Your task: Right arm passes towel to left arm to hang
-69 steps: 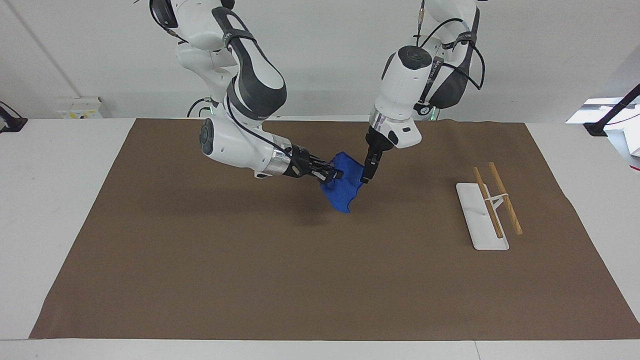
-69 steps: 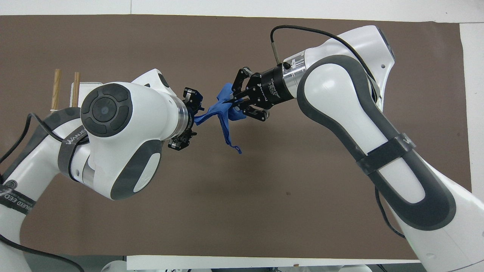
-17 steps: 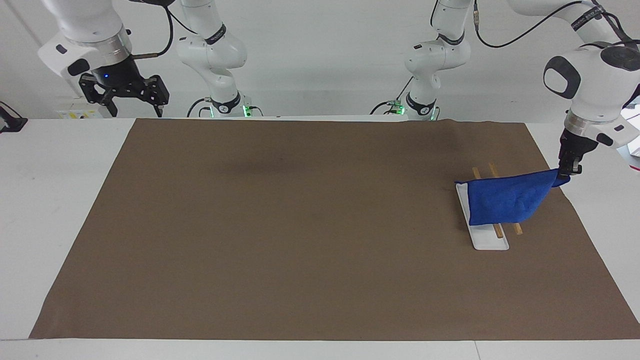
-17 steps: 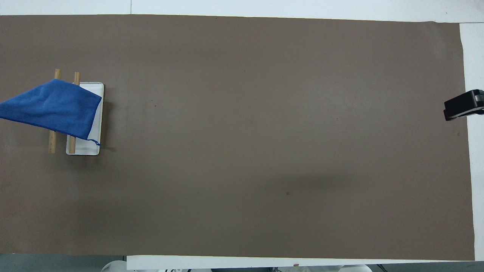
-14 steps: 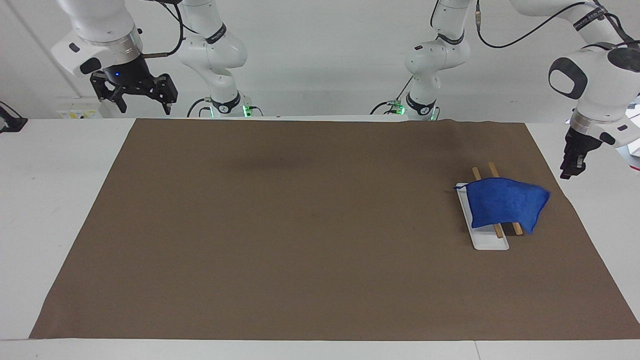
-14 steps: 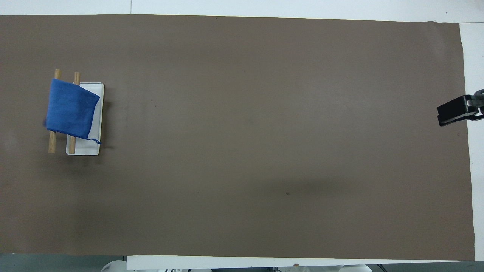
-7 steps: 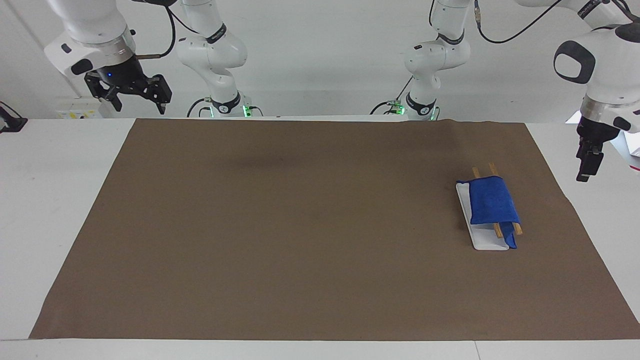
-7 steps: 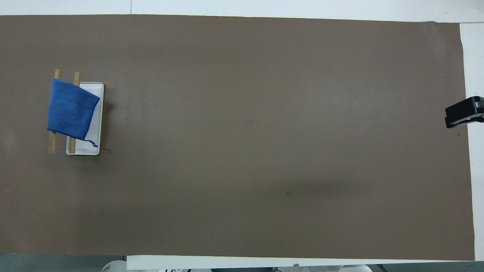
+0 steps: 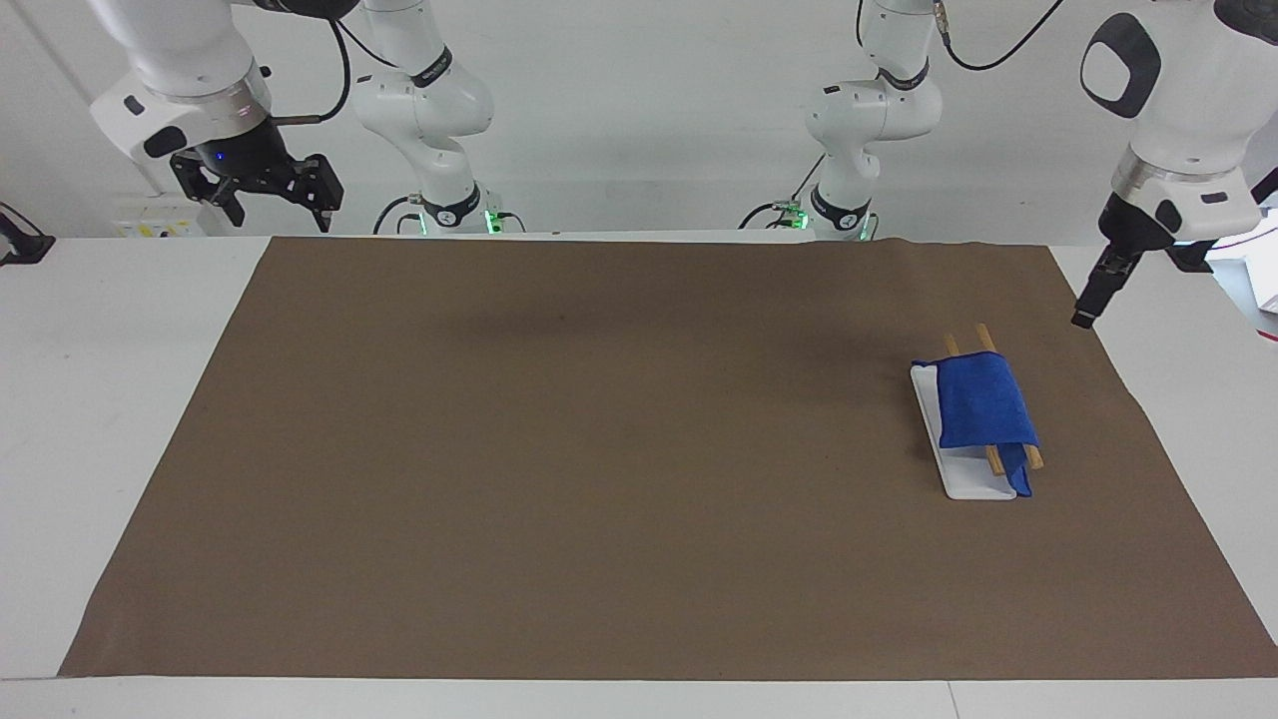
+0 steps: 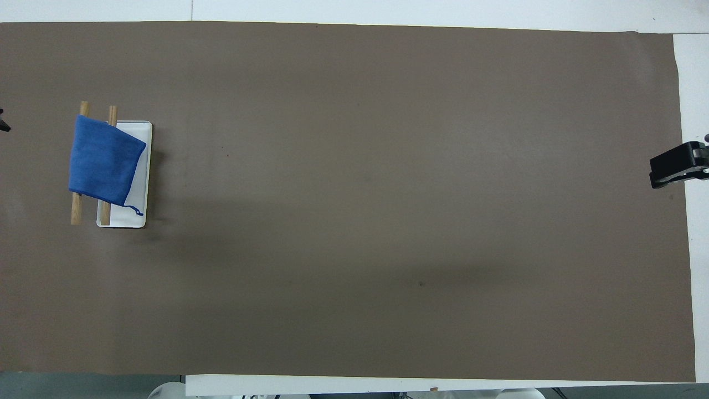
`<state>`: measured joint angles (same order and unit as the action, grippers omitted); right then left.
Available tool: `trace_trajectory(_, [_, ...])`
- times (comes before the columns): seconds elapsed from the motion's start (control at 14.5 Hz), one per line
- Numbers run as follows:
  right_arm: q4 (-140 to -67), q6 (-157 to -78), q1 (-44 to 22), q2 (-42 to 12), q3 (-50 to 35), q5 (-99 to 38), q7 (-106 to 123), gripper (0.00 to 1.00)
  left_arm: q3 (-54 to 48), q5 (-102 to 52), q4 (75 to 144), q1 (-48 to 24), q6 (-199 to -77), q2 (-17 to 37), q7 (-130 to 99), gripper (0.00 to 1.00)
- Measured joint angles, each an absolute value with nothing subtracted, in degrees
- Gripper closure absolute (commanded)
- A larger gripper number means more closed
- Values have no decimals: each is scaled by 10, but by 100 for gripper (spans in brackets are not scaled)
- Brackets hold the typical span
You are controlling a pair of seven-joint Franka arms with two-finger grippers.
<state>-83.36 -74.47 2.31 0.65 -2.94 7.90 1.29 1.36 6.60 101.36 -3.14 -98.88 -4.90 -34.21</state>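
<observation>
The blue towel [image 9: 979, 401] drapes over the rack's two wooden bars [image 9: 1032, 457] at the left arm's end of the table. The left gripper [image 9: 1088, 301] hangs nearby, empty, whether open or closed unreadable; the right gripper [image 9: 256, 188] waits, claws spread, empty. Draped unevenly, the towel could slide off.

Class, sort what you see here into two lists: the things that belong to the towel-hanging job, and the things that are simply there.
Belonging to the job:
- towel, draped over the rack
- rack, toward the left arm's end of the table
- left gripper, raised over the mat's edge
- right gripper, open, raised, waiting

Simply there:
- brown mat
- white table
</observation>
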Motion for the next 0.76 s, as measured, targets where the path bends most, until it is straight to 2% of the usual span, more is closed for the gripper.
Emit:
trace_trajectory(0.35, [-836, -744, 23, 7, -29, 79, 13, 0, 15, 14, 1013, -42, -894, -50, -111, 0])
trace_trajectory(0.76, [-838, -744, 18, 7, -29, 79, 13, 0, 25, 11, 1010, -40, -869, -51, 38, 0])
